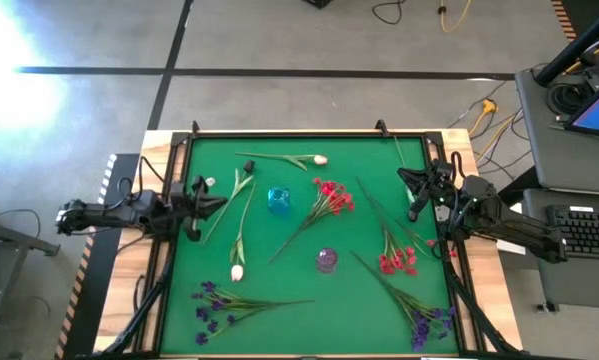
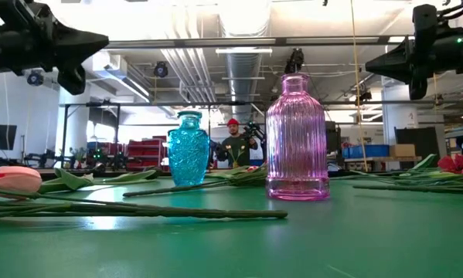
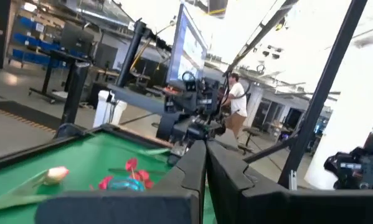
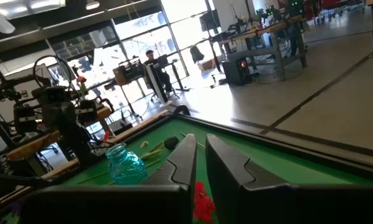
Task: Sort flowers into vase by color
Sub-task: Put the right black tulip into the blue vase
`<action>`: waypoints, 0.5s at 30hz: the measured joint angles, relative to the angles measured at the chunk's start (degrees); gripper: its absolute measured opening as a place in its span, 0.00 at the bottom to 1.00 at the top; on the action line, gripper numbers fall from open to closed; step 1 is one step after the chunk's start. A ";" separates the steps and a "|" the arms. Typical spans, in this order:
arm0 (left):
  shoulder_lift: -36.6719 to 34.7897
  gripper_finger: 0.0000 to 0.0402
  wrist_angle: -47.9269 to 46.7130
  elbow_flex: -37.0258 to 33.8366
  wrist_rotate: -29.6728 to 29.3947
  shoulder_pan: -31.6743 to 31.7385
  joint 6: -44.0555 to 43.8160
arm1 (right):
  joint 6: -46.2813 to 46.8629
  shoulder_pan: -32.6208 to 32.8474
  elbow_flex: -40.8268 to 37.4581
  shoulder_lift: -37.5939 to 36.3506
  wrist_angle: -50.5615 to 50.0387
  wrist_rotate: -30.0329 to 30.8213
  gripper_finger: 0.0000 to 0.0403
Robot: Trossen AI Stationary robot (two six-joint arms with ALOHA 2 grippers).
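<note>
Both claws clenched, empty: left claw [image 1: 215,204], right claw [image 1: 407,180], at bench [image 1: 279,300] edges. Flowers [image 1: 324,200] prob light, floppy, thin stems; grab mid-stem, not blossom.

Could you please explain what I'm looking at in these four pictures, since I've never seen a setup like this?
It is a two-armed robot at a green table. One picture looks straight down, one looks level across the tabletop, and two come from cameras on the wrists. The left claw and right claw hang at the table's sides, both shut and holding nothing. On the table lie loose artificial flowers: purple flowers, red flowers and tulips. A blue vase and a pink vase stand in the middle, with no flowers in them.
</note>
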 joint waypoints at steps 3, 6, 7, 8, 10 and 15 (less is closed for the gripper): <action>0.00 0.00 0.16 0.02 0.01 0.01 -0.04 | 0.00 0.02 0.00 0.00 -0.02 0.00 0.07; 0.02 0.00 2.95 0.01 0.01 0.01 -0.04 | 0.00 0.00 0.00 0.02 0.00 0.00 0.07; 0.00 0.00 4.20 0.02 0.01 0.01 -0.05 | 0.00 0.00 0.00 0.01 0.00 0.00 0.07; 0.00 0.00 4.92 0.02 0.00 0.04 -0.04 | 0.00 0.00 0.00 0.01 0.00 0.00 0.07; 0.00 0.00 5.67 0.02 -0.01 0.04 -0.06 | 0.00 0.00 0.00 0.00 0.00 0.00 0.07; 0.07 0.00 5.79 0.02 -0.02 0.04 -0.15 | 0.04 0.00 0.02 0.02 0.07 0.00 0.07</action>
